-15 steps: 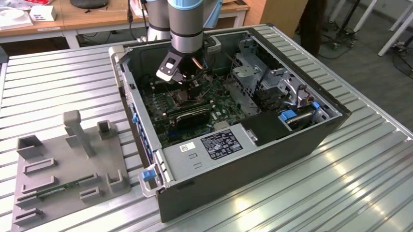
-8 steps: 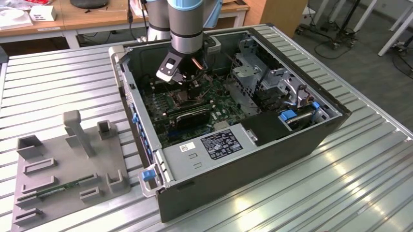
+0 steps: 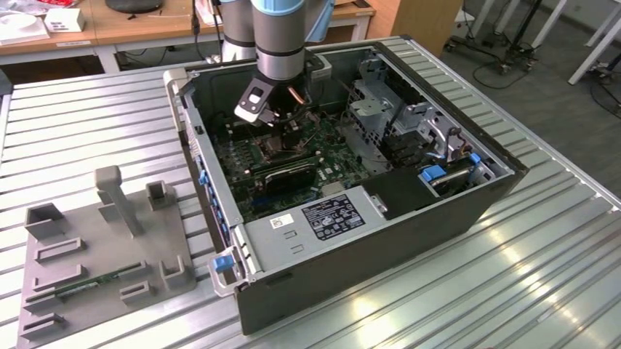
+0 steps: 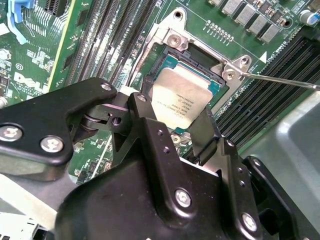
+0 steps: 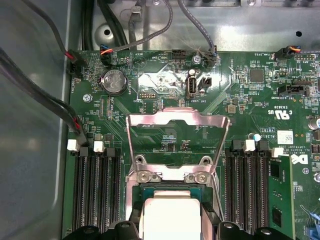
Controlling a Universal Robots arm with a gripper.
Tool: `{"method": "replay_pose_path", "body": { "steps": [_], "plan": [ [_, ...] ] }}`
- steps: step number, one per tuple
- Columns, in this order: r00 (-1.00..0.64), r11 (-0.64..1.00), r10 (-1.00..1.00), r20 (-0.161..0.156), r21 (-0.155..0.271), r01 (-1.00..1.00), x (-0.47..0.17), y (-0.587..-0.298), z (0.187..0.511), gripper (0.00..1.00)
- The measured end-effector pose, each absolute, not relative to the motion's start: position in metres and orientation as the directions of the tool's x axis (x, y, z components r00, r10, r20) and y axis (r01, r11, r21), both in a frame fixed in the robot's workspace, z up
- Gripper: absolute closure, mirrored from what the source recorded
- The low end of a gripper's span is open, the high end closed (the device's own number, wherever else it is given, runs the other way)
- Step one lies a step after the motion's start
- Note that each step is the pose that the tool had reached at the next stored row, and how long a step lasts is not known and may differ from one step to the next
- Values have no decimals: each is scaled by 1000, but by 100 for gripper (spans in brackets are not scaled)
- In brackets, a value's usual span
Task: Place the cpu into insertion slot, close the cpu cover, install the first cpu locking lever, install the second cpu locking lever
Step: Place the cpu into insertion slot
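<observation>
Ribbed metal tabletop (image 3: 87, 123) carries one open computer case (image 3: 388, 240), and on the green board inside we count one chip, one socket and one cover. We see the chip (image 4: 182, 95) (image 5: 170, 220) lying pale side up over the socket (image 4: 167, 57), whose dark edge shows just past it. We cannot tell whether the chip is fully seated or a touch above. The cover (image 5: 177, 116), a bare metal frame with a window, stands open just beyond the chip, leaving the chip's top uncovered. One thin lever (image 4: 280, 80) sticks out free from the socket's corner.

We count two black fingers (image 4: 150, 130) on the gripper (image 4: 175, 109) (image 5: 171, 220) (image 3: 276, 120). They sit narrow, one against each of two opposite edges of the chip, holding it between them.

The single arm (image 3: 281, 36) stands nearly upright above the case, its wrist low over the board.

Two banks of long black slots (image 5: 95, 190) flank the socket, and one coin battery (image 5: 112, 81) sits further off. One grey tray (image 3: 97, 254) lies on the table at the exterior view's left, apart from the case.
</observation>
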State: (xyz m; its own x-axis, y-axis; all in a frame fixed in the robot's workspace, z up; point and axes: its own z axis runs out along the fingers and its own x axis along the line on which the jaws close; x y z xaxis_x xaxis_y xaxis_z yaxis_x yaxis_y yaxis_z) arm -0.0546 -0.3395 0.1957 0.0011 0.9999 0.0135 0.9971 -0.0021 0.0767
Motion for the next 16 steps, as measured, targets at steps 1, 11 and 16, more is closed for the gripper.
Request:
{"method": "replay_pose_path", "body": {
  "steps": [1,11,16],
  "plan": [
    [1,-2,1000,14,77,997,-55,-339,196,46],
    [4,-5,1000,13,76,997,-56,-339,193,46],
    [4,-5,1000,13,77,997,-56,-339,193,46]
  ]
}}
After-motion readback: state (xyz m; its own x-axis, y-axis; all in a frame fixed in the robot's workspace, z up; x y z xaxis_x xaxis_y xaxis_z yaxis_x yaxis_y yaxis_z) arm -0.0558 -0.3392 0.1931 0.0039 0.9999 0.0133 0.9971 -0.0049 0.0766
